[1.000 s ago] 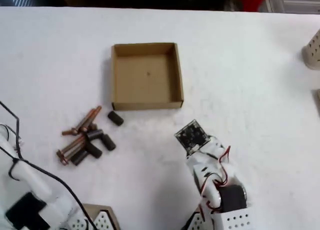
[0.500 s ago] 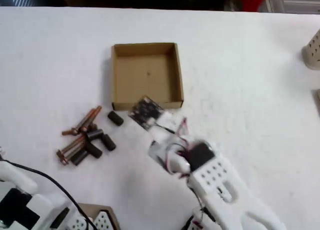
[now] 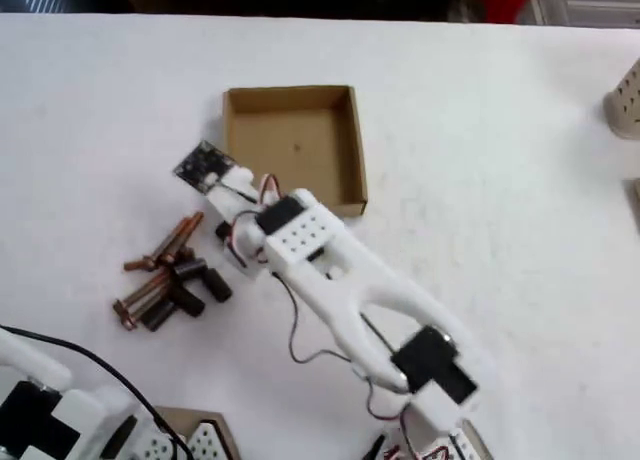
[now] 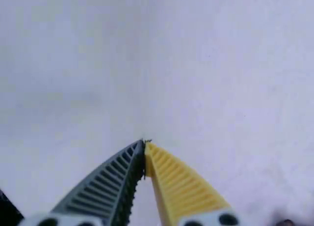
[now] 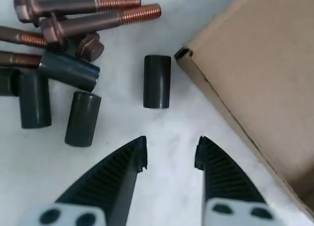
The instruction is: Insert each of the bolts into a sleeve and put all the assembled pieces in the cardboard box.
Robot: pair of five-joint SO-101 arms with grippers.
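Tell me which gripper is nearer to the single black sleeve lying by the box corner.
Right. The right gripper hangs just short of the sleeve, jaws open; the left gripper, jaws shut, is over bare table.

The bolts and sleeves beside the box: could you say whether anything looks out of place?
Nothing looks damaged. One sleeve lies apart from the heap of bolts and sleeves, near a corner of the cardboard box, before the right gripper.
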